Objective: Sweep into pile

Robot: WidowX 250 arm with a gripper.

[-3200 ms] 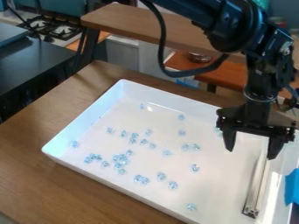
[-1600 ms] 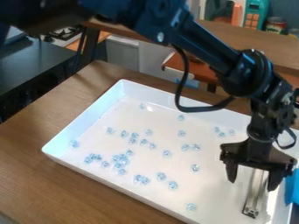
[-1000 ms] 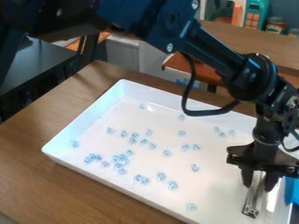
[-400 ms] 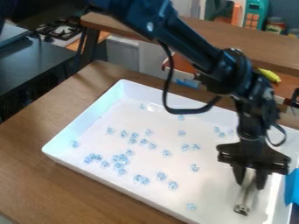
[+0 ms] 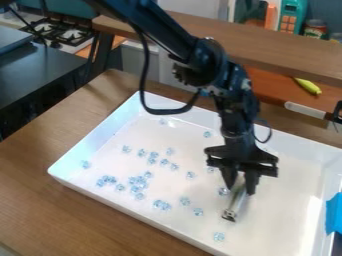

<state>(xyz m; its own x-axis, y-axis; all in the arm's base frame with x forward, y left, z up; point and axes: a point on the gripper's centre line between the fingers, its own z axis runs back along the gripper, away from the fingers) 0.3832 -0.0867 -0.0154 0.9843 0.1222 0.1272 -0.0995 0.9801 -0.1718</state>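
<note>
Left of the gripper [image 5: 241, 191], find beads [image 5: 138, 181] strewn over the floor of the white tray [image 5: 100, 137]; probably set in there for the high sides, to stop any from rolling onto the wooden table [image 5: 40, 195]. Clump in places but make no single pile. Blend with the pale floor, so hard to count. Just left of the fingers, see a near bead [image 5: 223, 191], perhaps touching, too close to tell; above, another bead [image 5: 210, 170] partly covered by the gripper.

At the gripper, see clenched fingers around the upper part of a metal tool [image 5: 234, 206]. Slants down toward the lower left, likely so as to leave the lower end free for pushing. Placed to the right of most beads, seems suited to a leftward sweep. Cannot see the gripped part, nor judge whether touching the tray floor.

Above, enters from the top the arm [image 5: 194, 55], hiding a stretch of the tray's back wall, its base out of view. Well right of the gripper, see a blue piece [image 5: 334, 212] against the tray, cut off by the edge; cannot tell the purpose.
</note>
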